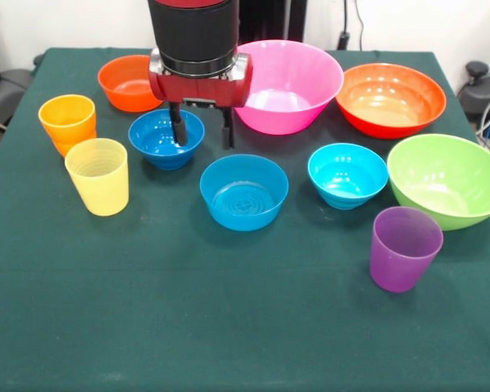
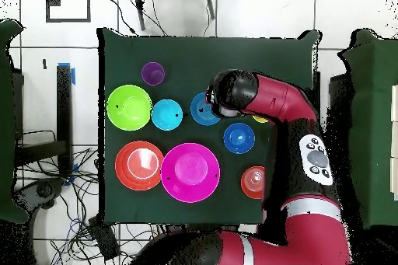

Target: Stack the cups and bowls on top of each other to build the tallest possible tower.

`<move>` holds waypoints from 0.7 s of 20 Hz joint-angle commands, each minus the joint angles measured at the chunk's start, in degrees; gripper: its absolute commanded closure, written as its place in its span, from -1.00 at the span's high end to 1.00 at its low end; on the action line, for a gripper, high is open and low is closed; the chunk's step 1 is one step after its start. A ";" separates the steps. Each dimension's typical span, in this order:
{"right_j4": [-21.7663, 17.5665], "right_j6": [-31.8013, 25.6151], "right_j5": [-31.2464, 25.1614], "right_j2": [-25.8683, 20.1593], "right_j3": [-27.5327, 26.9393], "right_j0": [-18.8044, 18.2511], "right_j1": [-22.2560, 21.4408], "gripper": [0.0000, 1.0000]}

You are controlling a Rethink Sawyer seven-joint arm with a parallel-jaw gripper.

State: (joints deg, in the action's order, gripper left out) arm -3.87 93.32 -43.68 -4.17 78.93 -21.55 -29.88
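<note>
Gripper (image 1: 202,129) hanging with fingers spread, holding nothing, high above table near mid-blue bowl, likely lining up grasp on its rim. No tower standing yet; every piece sitting separate on table (image 1: 229,327). Counting: seven bowls, four small and three large; three cups, purple cup (image 1: 404,247) nearest front edge.

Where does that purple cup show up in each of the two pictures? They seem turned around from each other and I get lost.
Front view: the purple cup stands low on the right, nearest the camera, just below the lime green bowl.
Overhead view: the purple cup sits near the top of the table, left of centre, just above the lime green bowl.
Shared landmark: the lime green bowl, the cup's closest neighbour in both views.
</note>
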 commanded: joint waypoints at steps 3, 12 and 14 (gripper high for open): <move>-8.35 -10.16 -3.94 -3.91 -1.81 -0.50 0.84 1.00; -10.14 -9.23 -5.13 -5.14 -4.99 -0.75 1.69 1.00; -10.20 -9.30 -5.68 -5.42 -5.67 -0.97 1.79 1.00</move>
State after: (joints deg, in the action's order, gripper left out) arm -10.21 93.32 -43.70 -4.35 76.39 -21.60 -29.88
